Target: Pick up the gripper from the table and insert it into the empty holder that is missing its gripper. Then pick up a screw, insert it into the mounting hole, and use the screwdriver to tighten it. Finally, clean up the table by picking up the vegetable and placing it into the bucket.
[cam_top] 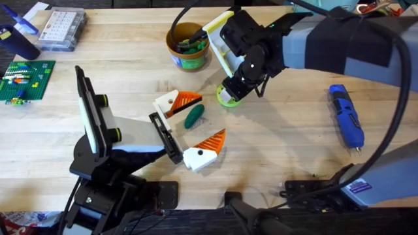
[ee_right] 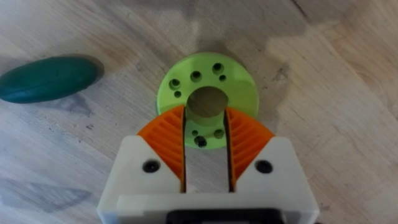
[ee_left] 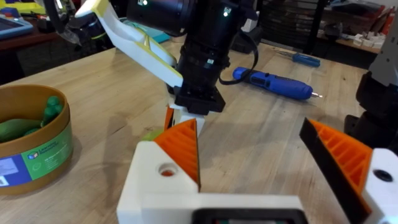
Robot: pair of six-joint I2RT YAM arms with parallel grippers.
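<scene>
- Overhead: the right arm reaches across the middle of the tabletop [cam_top: 274, 124], its hand [cam_top: 232, 92] pointing down onto a lime-green disc [cam_top: 227, 98] that lies just right of the bucket [cam_top: 187, 47].
- The bucket stands at the far middle of the tabletop with green pieces inside it.
- The vegetable [cam_top: 194, 115] lies flat on the wood, between the two white-and-orange fingers [cam_top: 176, 103] of the left hand [cam_top: 192, 129], touching neither as far as I can tell.
- Those left fingers stand wide apart, empty; the black holder [cam_top: 166, 138] bar sits just behind them at the end of the left arm.
- The screwdriver [cam_top: 345, 116] lies well to the right, tip toward the near edge, apart from everything else.
- At the far left lie a clear parts box [cam_top: 61, 29] and a green brick plate [cam_top: 24, 79].

- Left wrist view: the left hand [ee_left: 261, 155] is spread wide with nothing in it, one orange pad [ee_left: 181, 148] near, the other off to the side.
- Beyond it the right arm's black wrist comes straight down to the wood; the screwdriver [ee_left: 273, 84] lies behind, and the bucket [ee_left: 34, 140] stands at the side.

- Right wrist view: the right hand [ee_right: 206, 134] is narrowed on the lime-green disc [ee_right: 208, 93], orange pads straddling the strip of rim between the centre hole and the edge.
- The vegetable [ee_right: 48, 79] lies nearby on the wood, clear of the disc.
</scene>
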